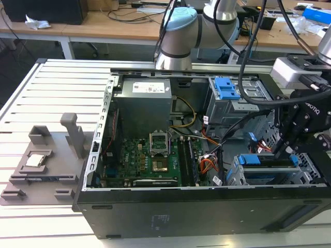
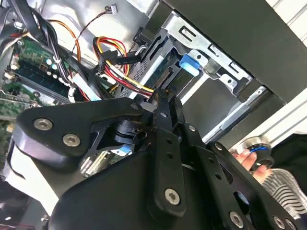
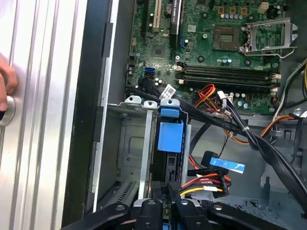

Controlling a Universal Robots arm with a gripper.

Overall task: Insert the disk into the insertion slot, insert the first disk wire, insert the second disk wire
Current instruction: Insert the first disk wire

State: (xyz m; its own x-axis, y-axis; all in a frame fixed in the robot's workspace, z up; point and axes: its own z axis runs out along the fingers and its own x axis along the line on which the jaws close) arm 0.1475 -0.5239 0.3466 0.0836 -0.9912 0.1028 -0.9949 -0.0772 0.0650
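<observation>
Inside an open computer case lying on a slatted metal table, the gripper of 1 robot arm reaches down to the rear edge of the disk, on the exterior view's right. The disk sits in the insertion slot, the low grey sheet-metal cage in the case's corner. Its bright blue carrier shows along the exposed edge in both wrist views. The black fingers are clenched narrowly on the black plug of a disk wire, a bundle of red, yellow and black strands. The plug meets the disk's rear edge, but whether it is fully seated cannot be told. Another cable with a flat blue tag lies just beside the cage. The green motherboard covers the case floor toward the exterior view's left, and a taller cage with a blue latch stands beyond the slot. A person's hand rests at a round silver knob on the table outside the case
</observation>
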